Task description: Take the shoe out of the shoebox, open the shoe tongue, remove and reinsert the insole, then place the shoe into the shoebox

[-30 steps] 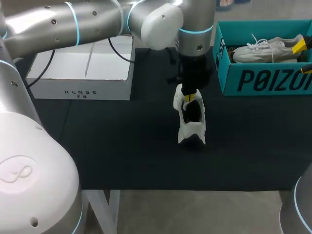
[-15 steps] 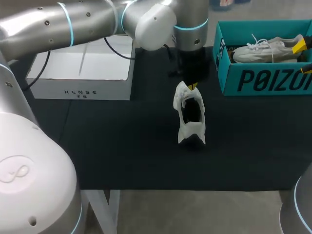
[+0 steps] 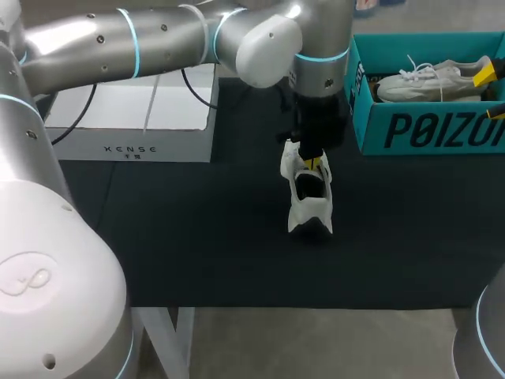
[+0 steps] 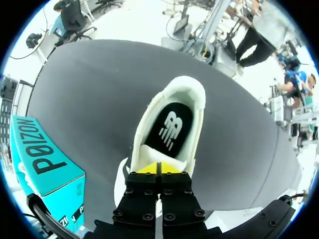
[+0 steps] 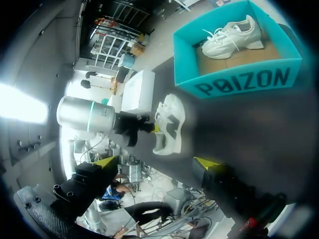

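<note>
Left jaws clenched at the far, tongue end of the white shoe [image 3: 309, 197] on the table [image 3: 197, 237] left of the teal shoebox [image 3: 426, 130], any pinch hidden; right jaws spread, well apart; left lower than half a second ago.

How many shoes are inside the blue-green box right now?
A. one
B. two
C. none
A: a single white shoe lies in the teal shoebox, while the other shoe stands out on the dark table below the left gripper.
</note>
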`<move>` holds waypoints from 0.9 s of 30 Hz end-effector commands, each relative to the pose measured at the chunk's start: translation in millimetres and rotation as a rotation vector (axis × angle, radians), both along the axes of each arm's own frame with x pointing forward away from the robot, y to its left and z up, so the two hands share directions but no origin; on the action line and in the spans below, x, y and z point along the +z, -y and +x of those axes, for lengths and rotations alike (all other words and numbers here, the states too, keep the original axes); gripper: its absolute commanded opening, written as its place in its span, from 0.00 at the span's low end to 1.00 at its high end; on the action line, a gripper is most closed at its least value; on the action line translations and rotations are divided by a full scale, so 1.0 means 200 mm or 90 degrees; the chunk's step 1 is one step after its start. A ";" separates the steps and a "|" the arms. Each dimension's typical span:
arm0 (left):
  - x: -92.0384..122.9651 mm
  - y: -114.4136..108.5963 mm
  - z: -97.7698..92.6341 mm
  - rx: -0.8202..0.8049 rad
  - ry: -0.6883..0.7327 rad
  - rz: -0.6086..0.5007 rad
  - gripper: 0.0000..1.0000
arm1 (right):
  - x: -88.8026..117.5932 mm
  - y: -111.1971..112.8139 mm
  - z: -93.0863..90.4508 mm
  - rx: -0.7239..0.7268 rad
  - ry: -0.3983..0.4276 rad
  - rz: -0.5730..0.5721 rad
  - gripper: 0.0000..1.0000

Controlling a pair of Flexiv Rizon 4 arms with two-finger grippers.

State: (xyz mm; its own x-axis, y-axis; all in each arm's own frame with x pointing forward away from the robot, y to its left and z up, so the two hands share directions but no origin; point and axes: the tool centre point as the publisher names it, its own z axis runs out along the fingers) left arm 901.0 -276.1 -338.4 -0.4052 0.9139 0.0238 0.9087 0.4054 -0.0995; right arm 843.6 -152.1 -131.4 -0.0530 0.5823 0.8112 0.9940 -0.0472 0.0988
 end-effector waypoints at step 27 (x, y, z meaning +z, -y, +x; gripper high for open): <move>0.17 -0.01 -0.03 0.238 -0.053 -0.079 0.00 | 0.00 0.00 0.00 0.000 -0.001 -0.002 1.00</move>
